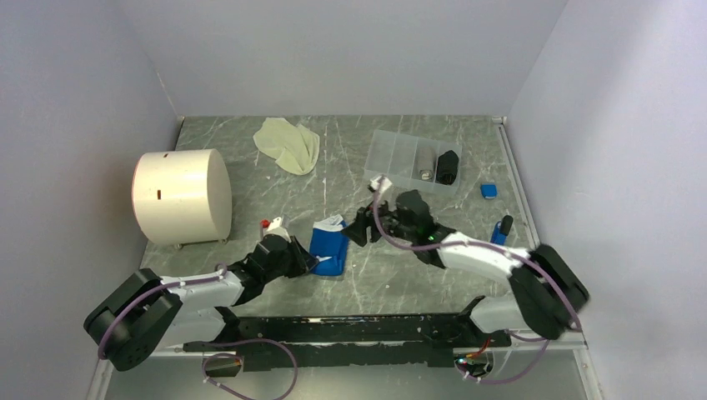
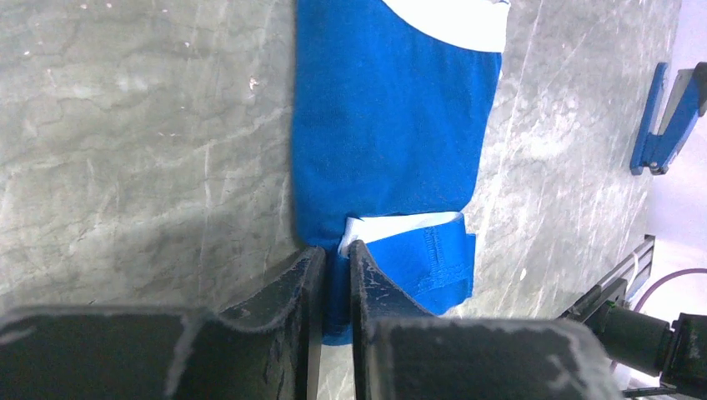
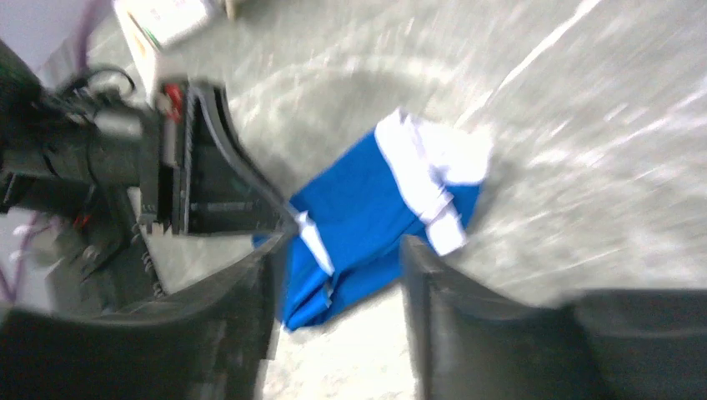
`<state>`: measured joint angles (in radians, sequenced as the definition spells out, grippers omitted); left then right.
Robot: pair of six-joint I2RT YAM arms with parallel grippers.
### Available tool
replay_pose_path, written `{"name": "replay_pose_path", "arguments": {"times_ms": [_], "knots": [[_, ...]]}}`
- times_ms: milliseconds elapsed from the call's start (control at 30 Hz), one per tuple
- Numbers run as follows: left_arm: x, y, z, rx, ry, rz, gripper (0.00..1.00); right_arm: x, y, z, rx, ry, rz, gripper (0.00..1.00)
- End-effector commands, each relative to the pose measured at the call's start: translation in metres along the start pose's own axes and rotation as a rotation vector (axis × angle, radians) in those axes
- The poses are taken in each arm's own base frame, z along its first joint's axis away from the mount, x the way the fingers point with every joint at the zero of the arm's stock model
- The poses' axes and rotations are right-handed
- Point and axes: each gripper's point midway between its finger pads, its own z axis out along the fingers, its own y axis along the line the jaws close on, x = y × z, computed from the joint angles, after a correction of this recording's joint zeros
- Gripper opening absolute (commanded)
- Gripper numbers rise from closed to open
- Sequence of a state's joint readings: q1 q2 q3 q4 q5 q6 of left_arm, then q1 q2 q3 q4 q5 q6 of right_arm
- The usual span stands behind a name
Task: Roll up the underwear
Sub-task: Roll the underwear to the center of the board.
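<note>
The royal blue underwear (image 1: 329, 247) with white edging lies folded on the table's middle. My left gripper (image 1: 312, 263) is shut on its near left corner; in the left wrist view the jaws (image 2: 336, 271) pinch a fold of the blue underwear (image 2: 392, 125). My right gripper (image 1: 357, 230) hovers just right of the cloth, apart from it. The blurred right wrist view shows that gripper (image 3: 342, 279) open, with the blue underwear (image 3: 367, 212) lying beyond the fingers. The pale cream underwear (image 1: 288, 143) lies crumpled at the back.
A white cylinder (image 1: 182, 196) lies on its side at the left. A clear compartment box (image 1: 400, 154) holding small items stands at the back right. A small blue block (image 1: 488, 190) and a blue clip (image 1: 503, 229) sit near the right wall.
</note>
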<state>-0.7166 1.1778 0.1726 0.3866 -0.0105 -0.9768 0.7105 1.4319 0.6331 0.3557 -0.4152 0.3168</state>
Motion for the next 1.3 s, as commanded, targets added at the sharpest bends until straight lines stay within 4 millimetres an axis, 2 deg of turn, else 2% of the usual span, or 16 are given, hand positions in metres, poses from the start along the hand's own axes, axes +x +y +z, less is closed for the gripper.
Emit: {"name": "replay_pose_path", "arguments": {"times_ms": [0,33,67,100,167,233,300,333,367,500,700,833,933,1100,1200,1267], "knots": [[0.042,0.053,-0.012,-0.191,0.180,0.077,0.16,-0.081,-0.005,-0.046,0.150,-0.405,-0.331,0.73],[0.042,0.054,-0.013,-0.200,0.177,0.078,0.16,-0.089,-0.004,-0.054,0.159,-0.463,-0.339,0.94],[0.041,0.052,-0.014,-0.191,0.175,0.080,0.16,-0.090,-0.003,-0.057,0.158,-0.493,-0.344,0.99],[0.041,0.051,-0.015,-0.184,0.174,0.079,0.16,-0.087,-0.003,-0.055,0.147,-0.495,-0.362,1.00],[0.039,0.047,-0.015,-0.174,0.172,0.080,0.17,-0.074,0.005,-0.037,0.060,-0.410,-0.440,1.00],[0.037,0.046,-0.016,-0.177,0.174,0.093,0.18,-0.052,0.016,-0.018,-0.045,-0.289,-0.547,1.00],[0.036,0.044,-0.016,-0.181,0.181,0.106,0.18,-0.030,0.034,-0.008,-0.096,-0.246,-0.789,1.00],[0.037,0.045,-0.016,-0.183,0.187,0.108,0.18,-0.023,0.033,-0.007,-0.068,-0.239,-0.895,1.00],[0.037,0.044,-0.016,-0.179,0.191,0.109,0.18,-0.011,0.041,-0.003,-0.076,-0.215,-1.006,0.99],[0.038,0.042,-0.017,-0.173,0.191,0.100,0.18,0.012,0.034,0.006,-0.026,-0.102,-1.177,0.83],[0.038,0.043,-0.018,-0.175,0.193,0.106,0.21,0.068,0.039,0.027,-0.027,0.072,-1.411,0.70],[0.037,0.043,-0.018,-0.185,0.198,0.115,0.21,0.088,0.051,0.028,-0.099,0.088,-1.417,0.59],[0.035,0.042,-0.017,-0.187,0.198,0.121,0.21,0.098,0.049,0.032,-0.099,0.144,-1.416,0.56],[0.036,0.040,-0.015,-0.181,0.205,0.120,0.19,0.103,0.038,0.029,-0.056,0.168,-1.438,0.53],[0.036,0.041,-0.016,-0.184,0.206,0.120,0.19,0.104,0.034,0.031,-0.033,0.183,-1.425,0.47],[0.037,0.041,-0.016,-0.179,0.210,0.123,0.19,0.106,0.034,0.036,-0.038,0.215,-1.413,0.38]]}}
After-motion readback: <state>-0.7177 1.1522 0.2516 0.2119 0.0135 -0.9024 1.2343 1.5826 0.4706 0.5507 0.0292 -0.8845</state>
